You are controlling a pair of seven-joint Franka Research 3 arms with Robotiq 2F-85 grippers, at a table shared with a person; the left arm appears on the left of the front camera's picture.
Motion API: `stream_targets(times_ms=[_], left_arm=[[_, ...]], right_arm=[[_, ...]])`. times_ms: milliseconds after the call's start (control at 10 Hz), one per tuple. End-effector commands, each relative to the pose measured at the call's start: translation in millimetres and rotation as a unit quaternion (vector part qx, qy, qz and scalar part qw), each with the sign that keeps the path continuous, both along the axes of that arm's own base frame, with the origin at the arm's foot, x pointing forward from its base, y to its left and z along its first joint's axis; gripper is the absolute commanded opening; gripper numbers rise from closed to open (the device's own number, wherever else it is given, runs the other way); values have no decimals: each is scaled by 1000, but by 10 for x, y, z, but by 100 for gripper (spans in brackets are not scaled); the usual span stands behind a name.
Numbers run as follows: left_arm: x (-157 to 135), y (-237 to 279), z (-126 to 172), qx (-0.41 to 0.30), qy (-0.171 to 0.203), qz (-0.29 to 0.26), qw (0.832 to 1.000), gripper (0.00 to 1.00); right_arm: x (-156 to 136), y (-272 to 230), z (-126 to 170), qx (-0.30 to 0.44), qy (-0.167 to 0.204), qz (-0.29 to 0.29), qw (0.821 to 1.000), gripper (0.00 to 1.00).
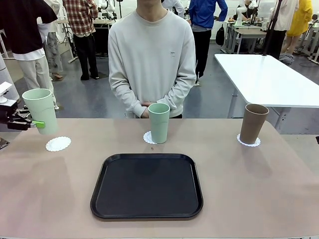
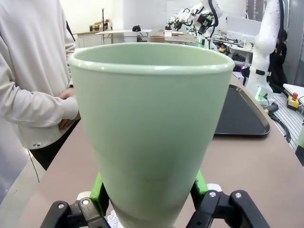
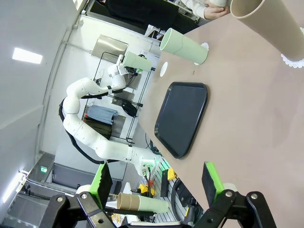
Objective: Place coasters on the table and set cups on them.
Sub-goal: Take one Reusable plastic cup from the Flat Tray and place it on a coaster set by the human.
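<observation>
near the desk's far left edge the left gripper pinches a pale mint matte tumbler above the bare lacy white doily, last unfilled; right gripper fingers spread, empty.

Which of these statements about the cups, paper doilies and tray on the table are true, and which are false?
1. The left end effector holds a pale mint green tumbler above the table. True.
2. The brown-tan tapered tumbler stands on the black rectangular tray. False: it stands on a white doily.
3. The lacy white paper doily on the left is bare. True.
4. The right end effector grips a cup. False: it is open, holding nothing.
5. The middle mint green tumbler lies on its side. False: it stands upright.
</observation>
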State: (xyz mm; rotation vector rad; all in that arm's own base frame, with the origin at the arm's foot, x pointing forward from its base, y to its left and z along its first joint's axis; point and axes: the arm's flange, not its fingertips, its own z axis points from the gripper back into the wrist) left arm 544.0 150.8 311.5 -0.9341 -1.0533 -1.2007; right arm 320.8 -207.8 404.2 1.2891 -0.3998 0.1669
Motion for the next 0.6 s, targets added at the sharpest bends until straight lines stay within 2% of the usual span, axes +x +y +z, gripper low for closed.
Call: stream_targets(times_ms=[0,100,200,500], left_arm=[[-9,6,21,0,-6,-10,1000,83],[0,0,0,0,0,0,1000,83],[62,-4,-97,0,-34,-25,999,83],[156,-13,-318,-28,-46,-35,998,83]], right_arm=[[-3,-3,2,5,-4,1,1000,100],[-3,-3,2,5,-4,1,1000,100],[-3,-3,2,5,-4,1,1000,100],[-3,-3,2,5,-4,1,1000,100]])
